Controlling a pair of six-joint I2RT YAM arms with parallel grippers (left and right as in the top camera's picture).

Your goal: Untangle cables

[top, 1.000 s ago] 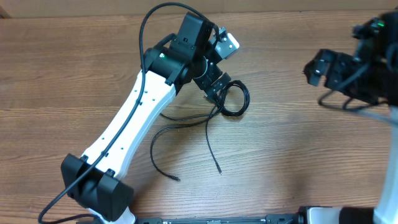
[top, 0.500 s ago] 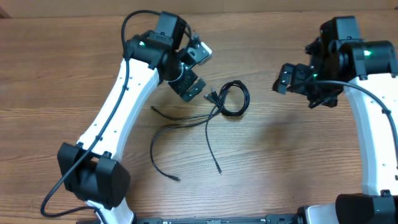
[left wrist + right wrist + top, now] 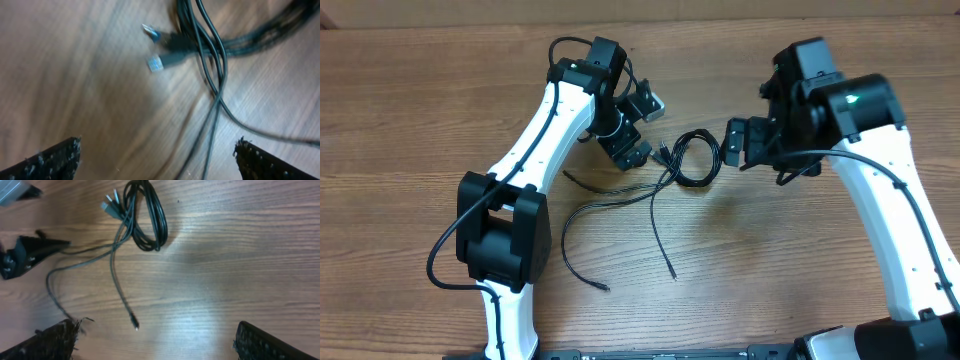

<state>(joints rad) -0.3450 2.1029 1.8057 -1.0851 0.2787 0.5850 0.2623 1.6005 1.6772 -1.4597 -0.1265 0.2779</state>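
In the overhead view, the cables are lying on the bench between the two arms. A tight coil is sitting towards the right, two plug ends are protruding at its left edge, and long free tails are running toward the near edge. The left gripper is hovering just beside the plug ends, and the right gripper is hovering just beside the coil's right side. Both sets of jaws are standing wide open and gripping nothing. In the left wrist view, which is blurred, the plug ends are lying ahead of the open jaws, with several strands crossing just to their right; which strand is passing over which cannot be told here. In the right wrist view, the coil is lying at the top, the tails are fanning down and left, and one tail tip is resting well apart from the bundle. The step in hand is judged to be the approach for a first grasp. Recommended procedure: the left jaws should be closing on one plug body only, avoiding the crossing strands, while the right jaws are pinning the coil. The plug should then be travelling slowly along the line of its own strand, low over the bench, pausing if the coil is dragging.
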